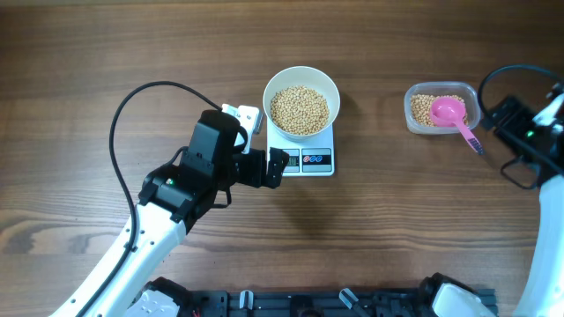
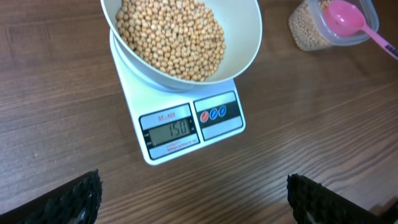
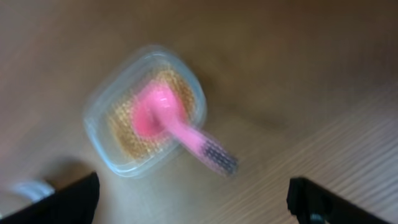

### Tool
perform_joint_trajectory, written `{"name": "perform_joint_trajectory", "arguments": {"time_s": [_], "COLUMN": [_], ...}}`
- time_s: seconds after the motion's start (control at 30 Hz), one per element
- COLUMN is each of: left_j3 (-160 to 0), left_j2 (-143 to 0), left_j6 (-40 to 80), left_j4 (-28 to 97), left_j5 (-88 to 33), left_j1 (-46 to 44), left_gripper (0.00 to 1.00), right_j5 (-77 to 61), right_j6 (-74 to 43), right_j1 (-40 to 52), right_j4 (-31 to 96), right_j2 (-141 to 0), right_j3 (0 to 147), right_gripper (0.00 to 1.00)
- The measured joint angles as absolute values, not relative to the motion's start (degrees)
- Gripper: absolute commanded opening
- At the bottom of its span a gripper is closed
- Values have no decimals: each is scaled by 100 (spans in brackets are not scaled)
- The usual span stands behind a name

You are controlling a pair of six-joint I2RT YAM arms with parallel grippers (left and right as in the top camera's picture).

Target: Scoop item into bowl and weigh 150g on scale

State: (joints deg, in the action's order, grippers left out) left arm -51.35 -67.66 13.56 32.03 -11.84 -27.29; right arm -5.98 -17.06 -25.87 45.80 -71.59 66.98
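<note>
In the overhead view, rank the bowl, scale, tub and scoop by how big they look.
1. Bowl and scale: look about equally wide, and the bowl hides much of the scale, so no ranking between them.
2. Tub: clearly smaller.
3. Scoop: smallest, resting in the tub.

A pink scoop (image 1: 454,116) rests in a clear tub (image 1: 417,117) on the wooden table (image 1: 106,53).

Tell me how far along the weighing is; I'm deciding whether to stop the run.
Done: the bowl of beans sits on the scale, whose display appears to read 150. The scoop lies back in the tub. Both tools are open and empty. Nothing appears left.
</note>
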Motion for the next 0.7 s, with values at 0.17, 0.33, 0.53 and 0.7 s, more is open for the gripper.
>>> {"name": "perform_joint_trajectory", "arguments": {"time_s": [0.17,0.33,0.53,0.7], "left_j3": [-5135,-5135,-5135,-5135], "left_j2": [-6766,-6766,-6766,-6766], "left_j6": [1356,1356,1356,1356], "left_j4": [3208,3210,3208,3208], "left_j5": [-1186,-1186,-1186,-1186], "left_j1": [-2729,-2729,-2729,-2729], "left_gripper": [100,100,100,100], "right_j5": [-567,-489,-484,-484], "right_j6": [-1367,-1308,-1310,-1310], "right_j1": [-2587,-2587,-2587,-2587], "right_j4": [3503,3208,3208,3258], "right_j2": [-6847,-7013,-7041,-7041], "right_j3": [6722,6722,6722,6722], "right_gripper": [100,100,100,100]}}
